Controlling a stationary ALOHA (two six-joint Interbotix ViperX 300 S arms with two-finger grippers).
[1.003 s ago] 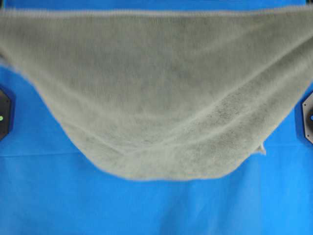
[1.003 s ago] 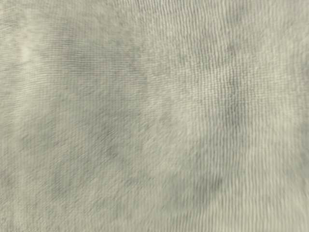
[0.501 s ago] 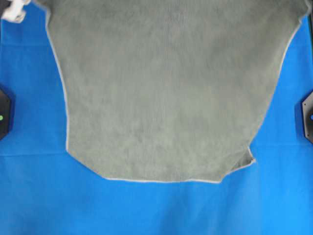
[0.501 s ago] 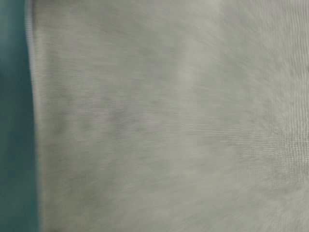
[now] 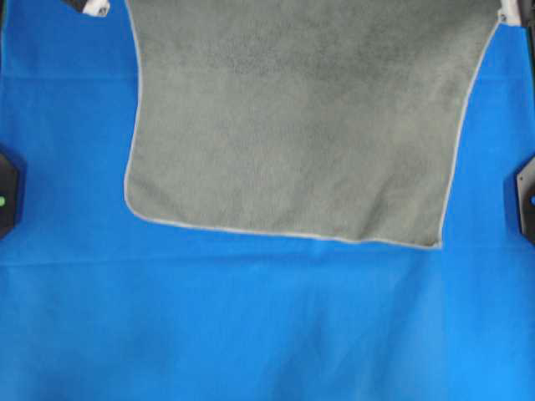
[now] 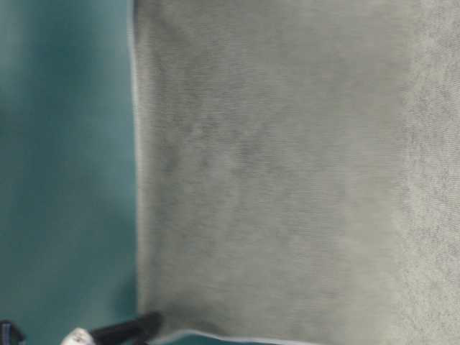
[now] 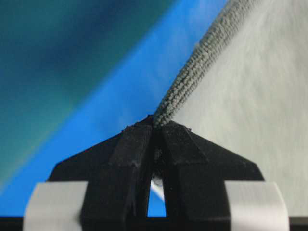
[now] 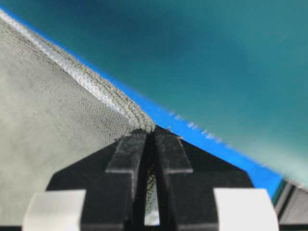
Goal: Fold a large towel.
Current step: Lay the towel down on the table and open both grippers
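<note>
Overhead view: the towel (image 5: 292, 125) hangs spread over the blue sheet (image 5: 251, 326), hem straight along its near edge. Table-level view: grey-green cloth fills the right. Left wrist view: left gripper (image 7: 155, 126) clamped tight on the towel's corner. Right wrist view: right gripper (image 8: 149, 134) pinching the other corner, jaws closed.

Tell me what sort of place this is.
Most likely a robot lab workbench rather than a home. A bright blue sheet covers the whole work surface, black mounts sit at both its side edges, and two robot hands, left hand and right hand, pinch a grey-green towel.
</note>
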